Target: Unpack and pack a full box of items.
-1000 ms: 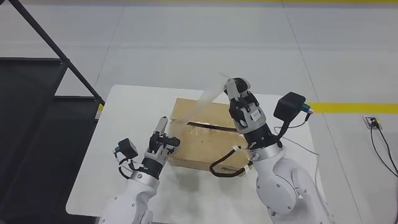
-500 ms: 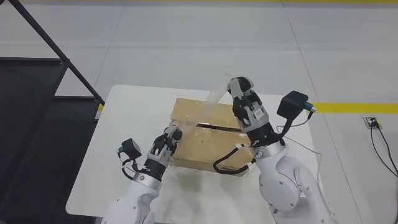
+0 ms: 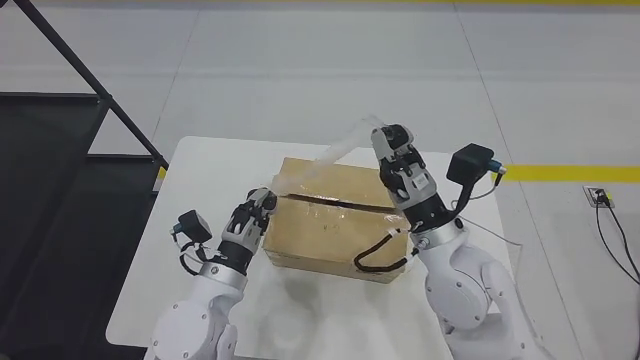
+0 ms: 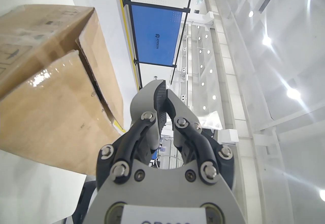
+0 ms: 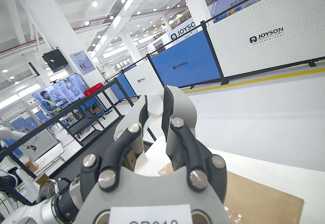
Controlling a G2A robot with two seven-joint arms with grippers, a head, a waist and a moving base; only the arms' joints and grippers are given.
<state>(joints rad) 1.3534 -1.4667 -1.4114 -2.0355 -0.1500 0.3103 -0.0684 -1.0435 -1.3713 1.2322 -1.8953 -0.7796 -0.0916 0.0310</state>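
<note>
Since the earlier frames the left pincer (image 3: 260,202) has slid from the near-left corner of the cardboard box (image 3: 335,230) to its left end, while the right pincer (image 3: 392,140) has drifted slightly toward the right of the frame, drawing the clear tape strip (image 3: 335,150) out longer.

Now, in the top view, the box lies at the centre of the white table (image 3: 200,220), its flaps down along a dark seam running across its top. The left pincer sits against the box's left end. In the left wrist view its fingers are pressed together at the tips (image 4: 166,93), with the box's corner (image 4: 50,70) just beside them.

The right pincer hangs above the far edge of the box, opening and letting go of the upper end of the tape strip. The strip slopes down toward the lower left to the box top. In the right wrist view the pale strip (image 5: 155,108) is loose between the parted fingers (image 5: 156,98), with the box top (image 5: 254,197) below.
</note>
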